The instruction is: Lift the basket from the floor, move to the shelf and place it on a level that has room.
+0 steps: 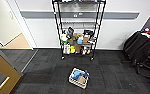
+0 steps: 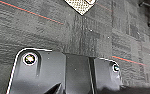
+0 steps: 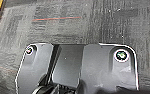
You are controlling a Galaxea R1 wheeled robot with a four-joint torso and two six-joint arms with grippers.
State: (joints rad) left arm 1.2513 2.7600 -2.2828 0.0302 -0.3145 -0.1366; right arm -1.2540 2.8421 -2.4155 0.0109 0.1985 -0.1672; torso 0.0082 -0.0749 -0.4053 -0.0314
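Nearest to us, the basket (image 1: pixel 78 78) sits on the floor (image 1: pixel 48 75), turned at an angle, with blue and tan items inside it; a corner of its woven side also shows in our left wrist view. We have not lifted it, so every step of the task is left. Both wrists look down on the carpet, and we cannot tell whether either gripper is released or clenched. Beyond the basket, against the white wall, stands the shelf (image 1: pixel 78 30). Its lower tiers are crowded with boxes and bottles, while the level (image 1: pixel 78 24) above them looks bare. Off to the side, a chair (image 1: pixel 141 48) carries dark clothing.
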